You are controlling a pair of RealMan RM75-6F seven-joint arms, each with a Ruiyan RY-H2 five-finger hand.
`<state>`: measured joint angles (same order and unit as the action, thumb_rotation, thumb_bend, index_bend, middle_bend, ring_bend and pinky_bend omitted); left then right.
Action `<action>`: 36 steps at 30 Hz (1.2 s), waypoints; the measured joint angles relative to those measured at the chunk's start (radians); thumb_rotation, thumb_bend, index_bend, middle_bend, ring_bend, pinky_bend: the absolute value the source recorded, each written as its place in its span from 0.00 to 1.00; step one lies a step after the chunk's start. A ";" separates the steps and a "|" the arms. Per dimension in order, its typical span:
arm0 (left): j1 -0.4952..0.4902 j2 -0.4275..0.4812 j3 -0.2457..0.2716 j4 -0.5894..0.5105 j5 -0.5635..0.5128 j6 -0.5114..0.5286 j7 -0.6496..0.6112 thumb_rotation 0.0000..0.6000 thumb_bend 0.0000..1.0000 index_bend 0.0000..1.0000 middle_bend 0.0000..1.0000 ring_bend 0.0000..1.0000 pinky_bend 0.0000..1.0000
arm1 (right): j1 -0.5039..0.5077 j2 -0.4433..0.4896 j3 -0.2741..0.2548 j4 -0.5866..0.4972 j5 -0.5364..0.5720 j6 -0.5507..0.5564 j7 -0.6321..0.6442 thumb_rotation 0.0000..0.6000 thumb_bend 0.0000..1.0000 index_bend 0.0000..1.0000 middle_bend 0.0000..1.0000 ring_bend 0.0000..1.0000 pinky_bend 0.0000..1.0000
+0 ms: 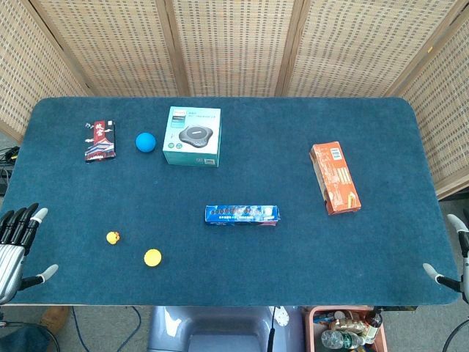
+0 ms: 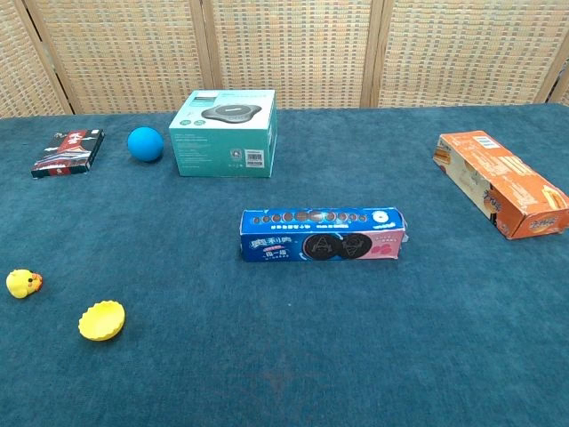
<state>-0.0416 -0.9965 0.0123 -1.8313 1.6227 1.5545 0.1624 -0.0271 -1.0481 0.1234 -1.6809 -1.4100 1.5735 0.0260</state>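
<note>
My left hand (image 1: 16, 248) hangs at the table's front left corner, fingers spread, holding nothing. At the front right corner my right hand (image 1: 454, 264) shows only partly, its fingers apart and empty. Neither hand shows in the chest view. A blue cookie box (image 1: 242, 215) (image 2: 322, 235) lies in the middle. An orange box (image 1: 334, 177) (image 2: 500, 182) lies to the right. A teal box (image 1: 192, 136) (image 2: 224, 132) stands at the back, with a blue ball (image 1: 146, 141) (image 2: 145, 143) and a red-black packet (image 1: 100, 140) (image 2: 68, 152) to its left.
A small yellow duck (image 1: 113, 237) (image 2: 22, 283) and a yellow round cap (image 1: 152, 257) (image 2: 101, 320) lie near the front left on the blue table cloth (image 1: 293, 264). Wicker screens (image 1: 234, 44) close the back. A bin of bottles (image 1: 344, 330) sits below the front edge.
</note>
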 measured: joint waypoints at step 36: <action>-0.330 -0.411 -0.112 0.483 -0.394 -0.601 -0.049 1.00 0.21 0.38 0.00 0.00 0.00 | 0.024 0.000 0.008 0.020 0.037 -0.060 0.031 1.00 0.00 0.00 0.00 0.00 0.00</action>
<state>-0.3716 -1.4079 -0.1002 -1.3488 1.2283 0.9537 0.1137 -0.0034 -1.0478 0.1314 -1.6611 -1.3728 1.5134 0.0566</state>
